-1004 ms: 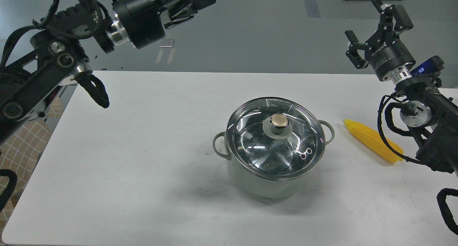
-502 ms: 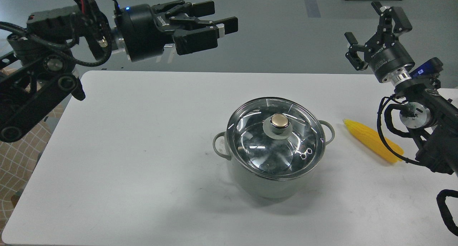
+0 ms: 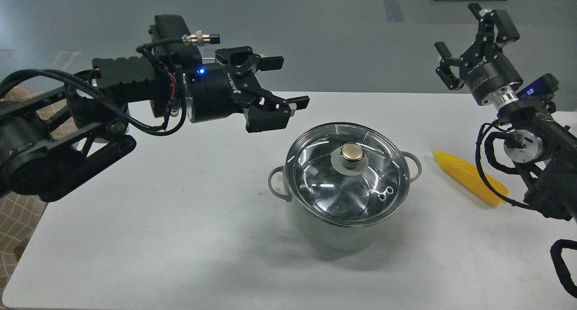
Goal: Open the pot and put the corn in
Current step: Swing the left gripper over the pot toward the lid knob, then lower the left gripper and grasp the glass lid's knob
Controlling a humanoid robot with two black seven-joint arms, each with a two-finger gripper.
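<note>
The pale grey-green pot (image 3: 336,231) stands at the middle of the white table, closed by a round glass lid (image 3: 349,175) with a brass knob (image 3: 352,152). The yellow corn (image 3: 469,177) lies on the table to the pot's right, partly behind my right arm's cable. My left gripper (image 3: 288,82) is open and empty, hovering above the table up and to the left of the lid. My right gripper (image 3: 471,42) is open and empty, raised high above the table's far right, well above the corn.
The white table (image 3: 157,202) has its left edge beside a tan checked floor (image 3: 13,220). My right arm's links and cable (image 3: 536,166) hang over the table's right edge next to the corn.
My left arm has swung down and to the right, bringing its open gripper from above the far edge close to the pot's lid. The right gripper has barely moved.
</note>
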